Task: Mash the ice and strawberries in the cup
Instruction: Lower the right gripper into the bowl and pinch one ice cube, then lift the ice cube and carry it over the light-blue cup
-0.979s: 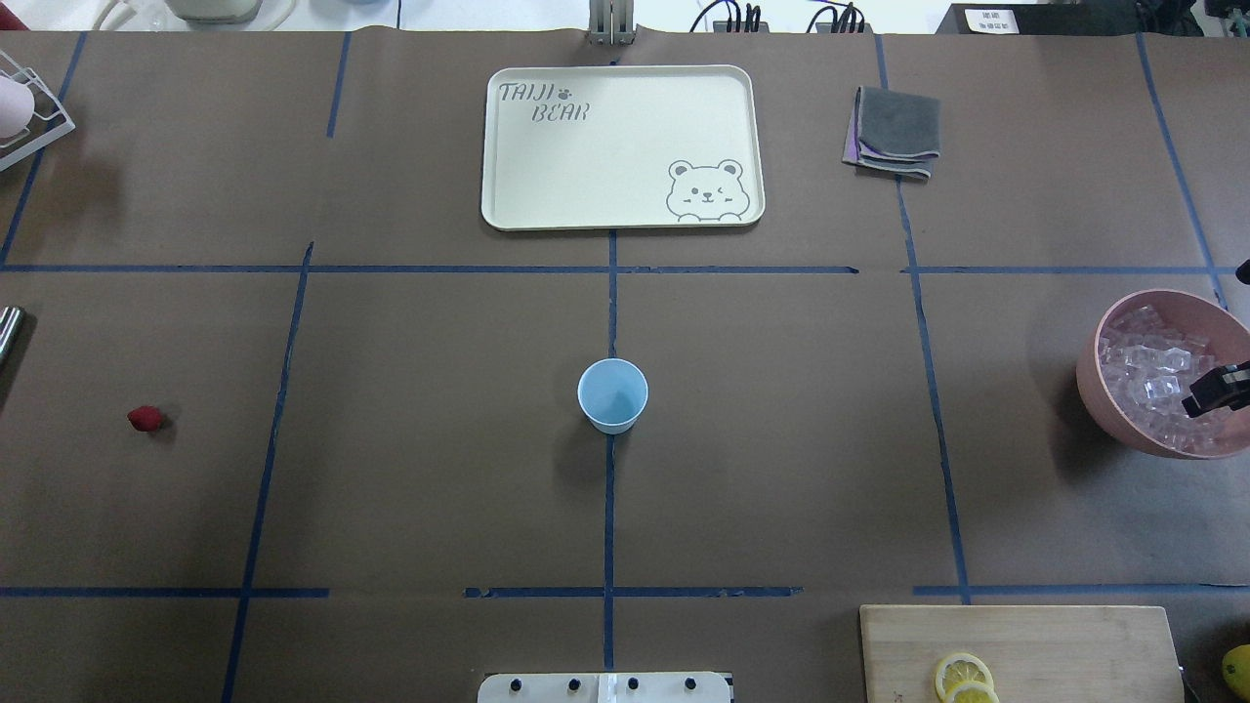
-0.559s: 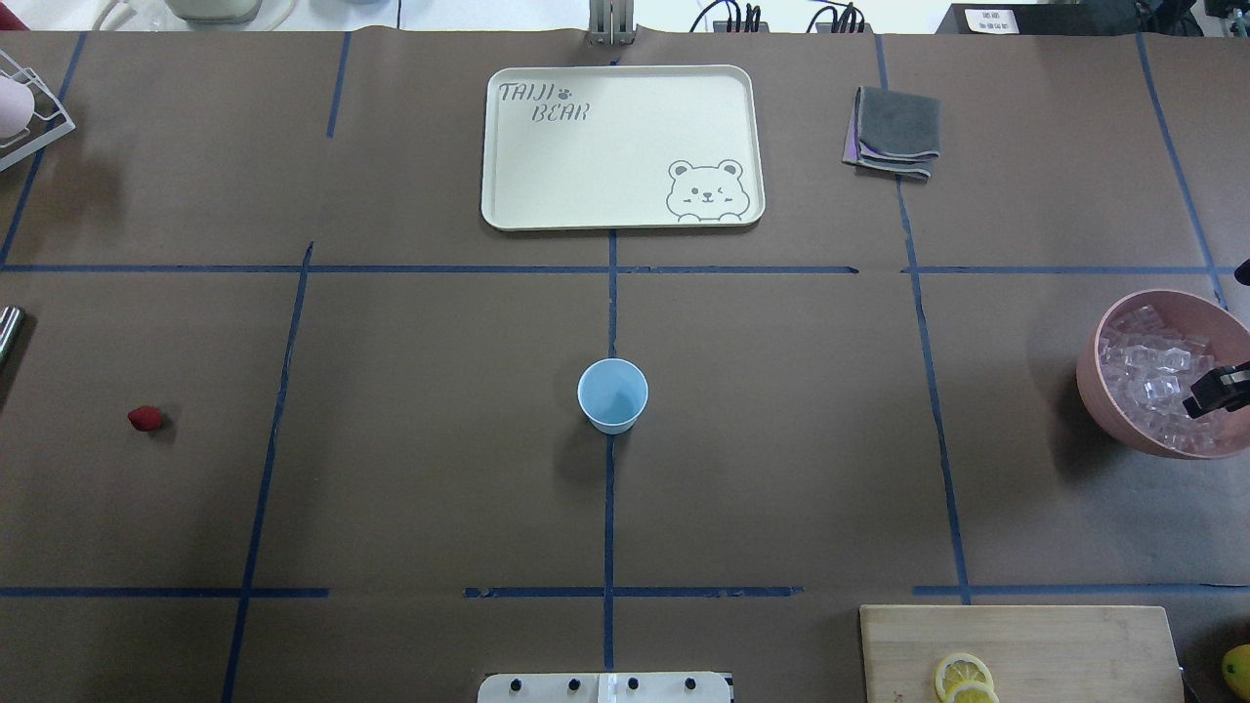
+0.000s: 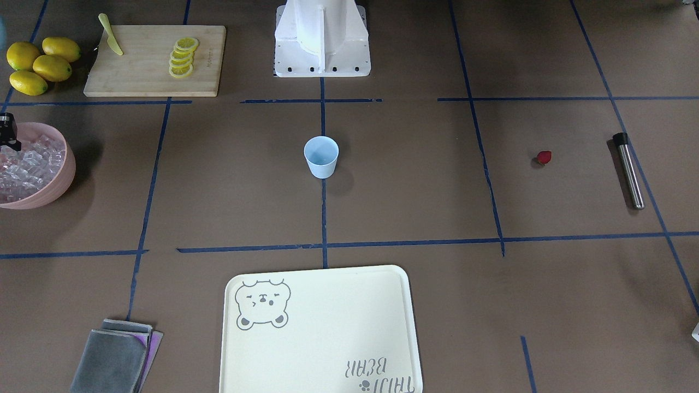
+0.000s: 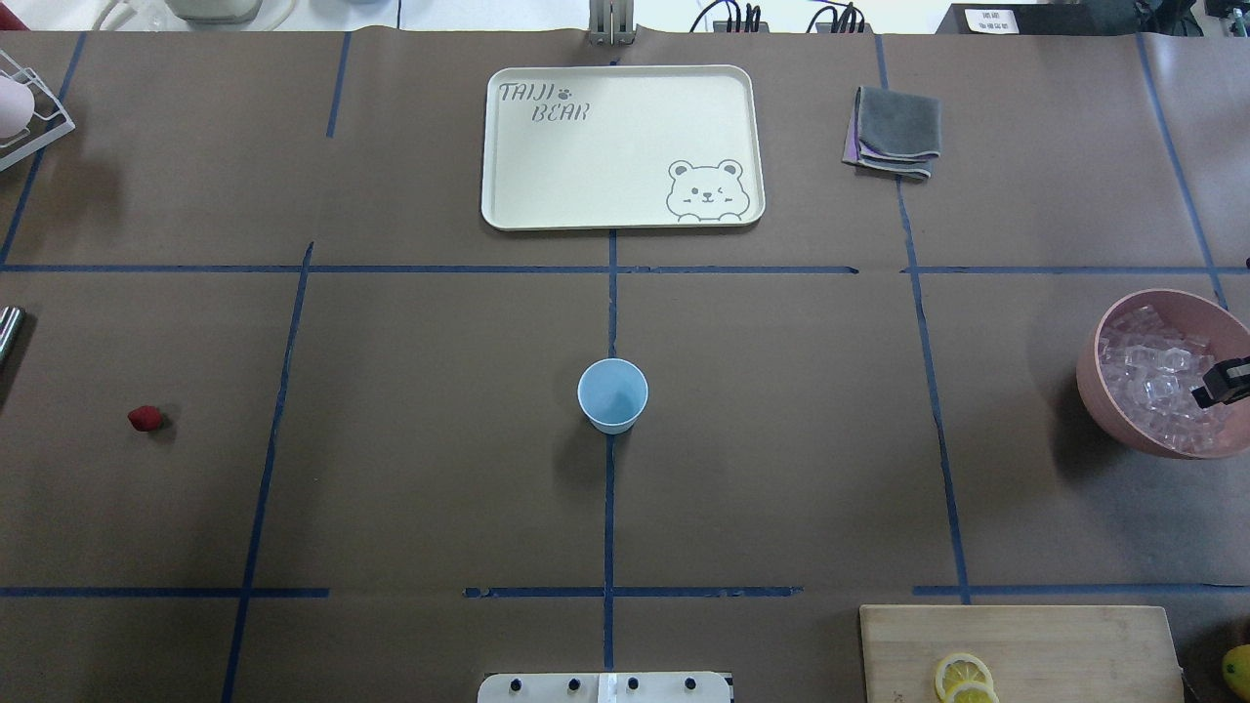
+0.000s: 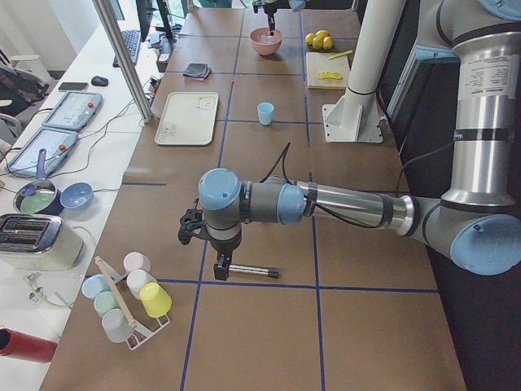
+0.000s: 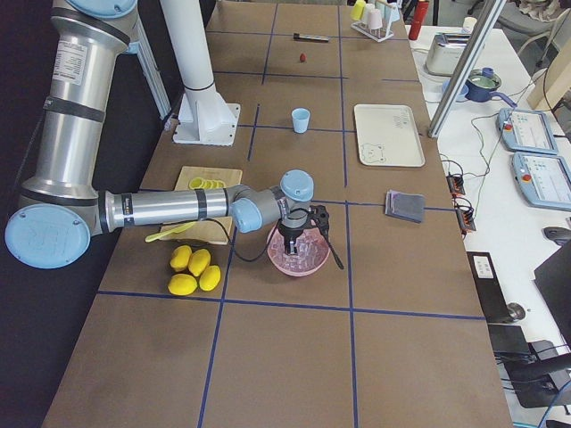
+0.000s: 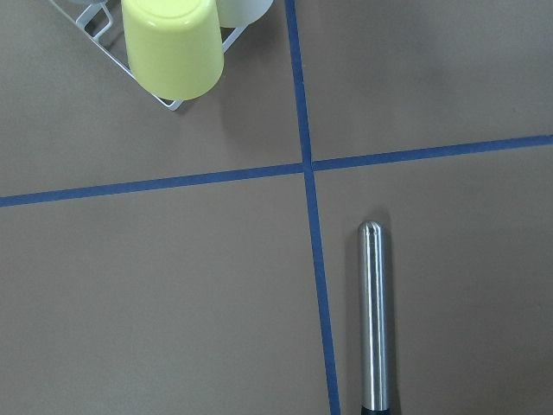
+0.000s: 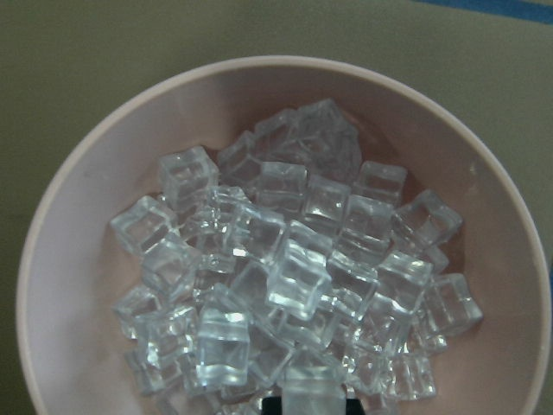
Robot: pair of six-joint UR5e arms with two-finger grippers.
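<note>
Close up, under the right wrist camera, the ice lies heaped in a pink bowl, clear cubes stacked loosely against one another. They look slick and unevenly piled, so a cube could well squirt out of a pinch, or drag its neighbours over the rim. The right gripper hangs low over this pile at the right edge of the table. Only dark finger stubs show beside one cube, but the gripper is closed on ice. Farther off, at the centre, the cup stands upright and empty, well apart from the bowl. Farther still, on the left side, the strawberry lies alone. Beyond it the left gripper hovers by a steel rod, its finger spread unreadable.
</note>
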